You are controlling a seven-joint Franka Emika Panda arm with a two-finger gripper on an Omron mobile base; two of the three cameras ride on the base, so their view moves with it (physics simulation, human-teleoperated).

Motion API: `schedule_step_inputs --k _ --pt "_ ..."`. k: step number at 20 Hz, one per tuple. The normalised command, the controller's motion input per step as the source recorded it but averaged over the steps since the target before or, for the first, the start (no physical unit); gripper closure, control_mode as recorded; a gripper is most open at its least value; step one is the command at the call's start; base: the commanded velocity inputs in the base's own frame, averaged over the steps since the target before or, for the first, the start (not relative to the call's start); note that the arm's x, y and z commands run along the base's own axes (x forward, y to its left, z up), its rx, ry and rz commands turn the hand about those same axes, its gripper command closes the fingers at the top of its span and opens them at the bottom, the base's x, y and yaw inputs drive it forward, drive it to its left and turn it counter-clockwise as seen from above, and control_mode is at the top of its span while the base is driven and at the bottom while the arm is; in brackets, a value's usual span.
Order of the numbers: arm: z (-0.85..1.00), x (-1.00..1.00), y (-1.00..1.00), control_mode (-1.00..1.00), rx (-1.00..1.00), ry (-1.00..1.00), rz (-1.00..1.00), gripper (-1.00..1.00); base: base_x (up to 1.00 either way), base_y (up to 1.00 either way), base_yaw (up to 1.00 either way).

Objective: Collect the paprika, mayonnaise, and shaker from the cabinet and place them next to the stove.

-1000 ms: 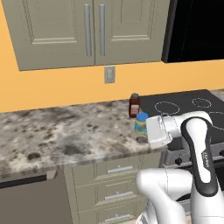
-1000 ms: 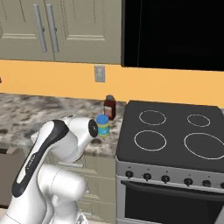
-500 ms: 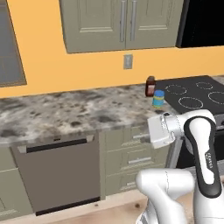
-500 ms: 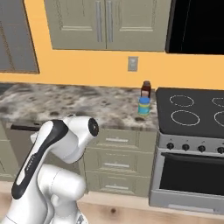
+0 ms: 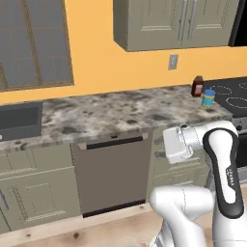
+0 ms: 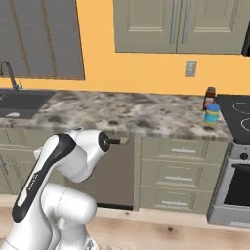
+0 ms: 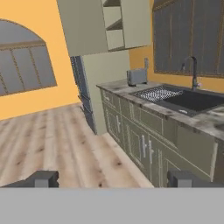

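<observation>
The paprika (image 5: 197, 86), a dark red bottle, stands on the granite counter beside the stove (image 5: 232, 94), with the blue-lidded mayonnaise (image 5: 208, 97) jar just in front of it. From the right base view the paprika (image 6: 210, 97) and mayonnaise (image 6: 212, 114) sit at the edge of the stove (image 6: 239, 108). My gripper (image 7: 113, 179) is open and holds nothing; its fingertips (image 7: 43, 178) stand wide apart over wooden floor, far from both jars. A beige wall cabinet (image 7: 111, 26) with its door swung open shows inner shelves high in the hand view. The shaker is out of view.
Shut wall cabinets (image 5: 178, 21) hang above the counter (image 5: 120, 113), with a dishwasher front (image 5: 113, 176) below. A dark sink (image 6: 24, 103) and faucet (image 6: 7, 73) lie to the left. In the hand view a toaster (image 7: 137, 77) stands past the sink (image 7: 192, 101); wooden floor (image 7: 52, 140) stretches left.
The base has driven left and back along the counter, so both base pictures shifted: stove and jars now sit far right, and the sink has come into view. The gripper stayed open.
</observation>
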Motion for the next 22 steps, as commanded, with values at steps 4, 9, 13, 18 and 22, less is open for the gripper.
schedule_step_inputs --k 4,9,13,18,22 --pt "0.00 0.00 0.00 1.00 0.00 0.00 0.00 -1.00 -0.21 1.00 0.02" --pt "0.00 0.00 0.00 1.00 0.00 0.00 0.00 -1.00 -0.12 1.00 0.11" --pt "0.00 0.00 0.00 1.00 0.00 0.00 0.00 -1.00 -0.11 1.00 0.16" --pt "0.00 0.00 0.00 1.00 0.00 0.00 0.00 -1.00 -0.09 1.00 0.17" --pt "0.00 0.00 0.00 1.00 0.00 0.00 0.00 -1.00 0.01 1.00 0.14"
